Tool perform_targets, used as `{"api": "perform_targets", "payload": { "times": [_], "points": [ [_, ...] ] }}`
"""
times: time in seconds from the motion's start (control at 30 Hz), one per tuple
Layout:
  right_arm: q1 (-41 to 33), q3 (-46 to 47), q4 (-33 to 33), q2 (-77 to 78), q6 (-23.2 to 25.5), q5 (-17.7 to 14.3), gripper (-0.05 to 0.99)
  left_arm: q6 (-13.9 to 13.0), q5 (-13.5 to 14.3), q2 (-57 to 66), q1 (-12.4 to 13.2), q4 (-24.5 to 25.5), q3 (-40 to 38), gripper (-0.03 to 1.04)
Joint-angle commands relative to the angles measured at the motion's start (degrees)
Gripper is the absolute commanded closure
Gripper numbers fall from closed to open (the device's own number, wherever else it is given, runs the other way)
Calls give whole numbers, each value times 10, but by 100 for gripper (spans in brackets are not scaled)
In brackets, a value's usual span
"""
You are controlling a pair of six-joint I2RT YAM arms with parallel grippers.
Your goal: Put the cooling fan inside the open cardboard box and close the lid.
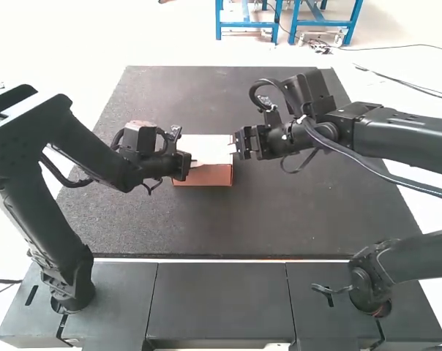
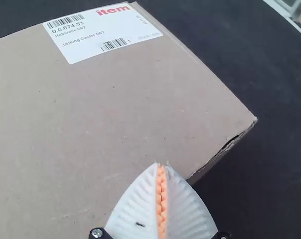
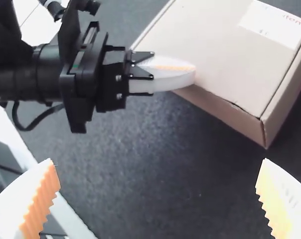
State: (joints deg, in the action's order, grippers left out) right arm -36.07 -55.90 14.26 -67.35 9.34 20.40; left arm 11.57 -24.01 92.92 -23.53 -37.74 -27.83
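Observation:
The cardboard box (image 1: 206,172) sits on the middle of the black mat with its lid (image 2: 90,114) lying flat and shut, so what is inside is hidden. A white label (image 2: 103,32) is stuck on the lid. My left gripper (image 1: 190,162) is shut, and its white ribbed fingertips (image 2: 161,172) rest on the lid's front edge, about midway along it. It also appears in the right wrist view as the left gripper (image 3: 188,67), lying on the lid's edge. My right gripper (image 1: 233,146) hangs open just off the box's right end, holding nothing, its fingers (image 3: 38,199) spread wide.
The black mat (image 1: 279,212) covers most of the table, with bare mat in front of and behind the box. White floor borders the mat on both sides. The arm bases stand along the near edge.

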Motion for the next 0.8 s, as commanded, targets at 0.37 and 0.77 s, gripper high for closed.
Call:
{"api": "perform_targets", "payload": {
  "times": [0.37,0.77],
  "points": [
    [7,10,-9,40,25,-5,2,-3,0,-3,-2,2,9,98],
    [8,110,-195,216,-67,-205,2,3,12,-194,15,81,7,98]
  ]
}}
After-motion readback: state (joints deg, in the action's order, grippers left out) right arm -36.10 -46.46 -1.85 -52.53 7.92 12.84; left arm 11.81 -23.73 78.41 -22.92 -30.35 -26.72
